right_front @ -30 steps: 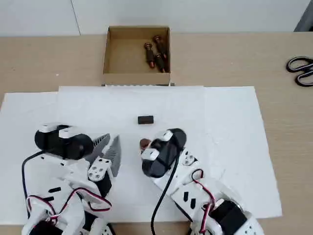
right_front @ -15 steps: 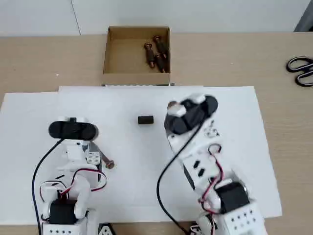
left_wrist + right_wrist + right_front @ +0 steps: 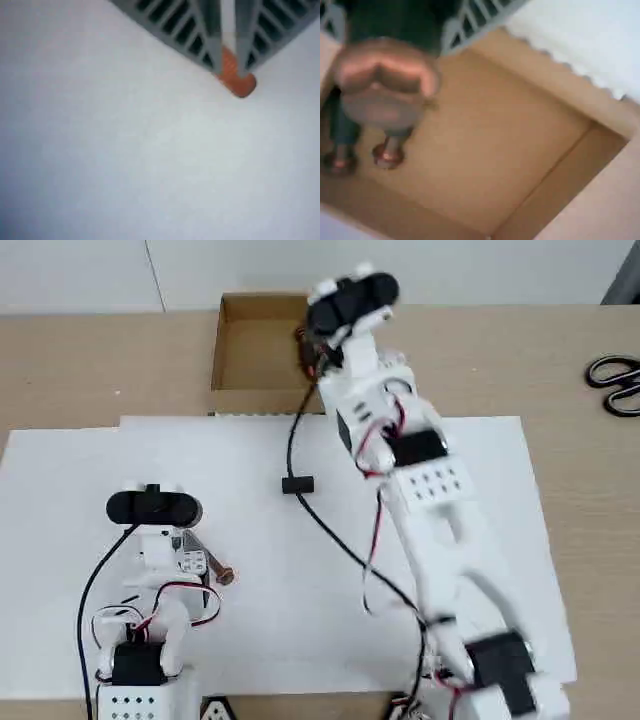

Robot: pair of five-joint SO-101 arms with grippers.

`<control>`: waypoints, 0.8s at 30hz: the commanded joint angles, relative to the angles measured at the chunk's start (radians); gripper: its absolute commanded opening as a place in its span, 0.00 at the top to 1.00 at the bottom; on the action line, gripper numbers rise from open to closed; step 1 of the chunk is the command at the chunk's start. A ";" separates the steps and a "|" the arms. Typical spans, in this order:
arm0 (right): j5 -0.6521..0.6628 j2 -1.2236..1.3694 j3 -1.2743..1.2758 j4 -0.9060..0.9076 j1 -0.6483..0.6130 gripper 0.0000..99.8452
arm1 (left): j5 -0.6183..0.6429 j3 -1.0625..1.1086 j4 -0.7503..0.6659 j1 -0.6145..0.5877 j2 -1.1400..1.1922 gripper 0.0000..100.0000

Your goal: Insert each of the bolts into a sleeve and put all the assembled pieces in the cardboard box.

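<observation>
My left gripper [image 3: 207,562] rests low over the white paper at the near left, shut on a copper bolt [image 3: 222,576]. In the left wrist view its grey fingers [image 3: 210,35] pinch the bolt [image 3: 237,82], whose tip sticks out. A black sleeve [image 3: 297,484] lies alone mid-paper. My right arm stretches over the cardboard box [image 3: 250,350], and my right gripper [image 3: 318,348] hangs above the box's right side. It [image 3: 395,30] is shut on a bolt-and-sleeve piece [image 3: 385,85]. Three assembled pieces [image 3: 387,152] lie on the box floor [image 3: 520,150].
A large white paper sheet [image 3: 480,500] covers the table's middle. Scissors [image 3: 612,380] lie at the far right edge. The right arm's black cable [image 3: 300,490] trails across the paper near the loose sleeve.
The right arm swung from mid-paper out over the box, carrying its piece. The left gripper drew back toward its base and shut on a bolt, and has hardly moved since.
</observation>
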 commanded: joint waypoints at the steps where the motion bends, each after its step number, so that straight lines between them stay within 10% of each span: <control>1: 0.114 0.217 -0.255 -0.077 0.004 1.00 | -0.002 -0.002 -0.025 -0.009 -0.009 0.99; 10: 0.436 0.656 -0.638 -0.160 -0.015 0.97 | -0.002 -0.002 -0.025 -0.009 -0.009 0.99; 16: 0.445 0.763 -0.744 -0.157 -0.056 0.79 | -0.002 -0.002 -0.025 -0.009 -0.009 0.99; 24: 0.440 0.730 -0.752 -0.137 -0.056 0.88 | -0.002 -0.002 -0.025 -0.009 -0.009 0.99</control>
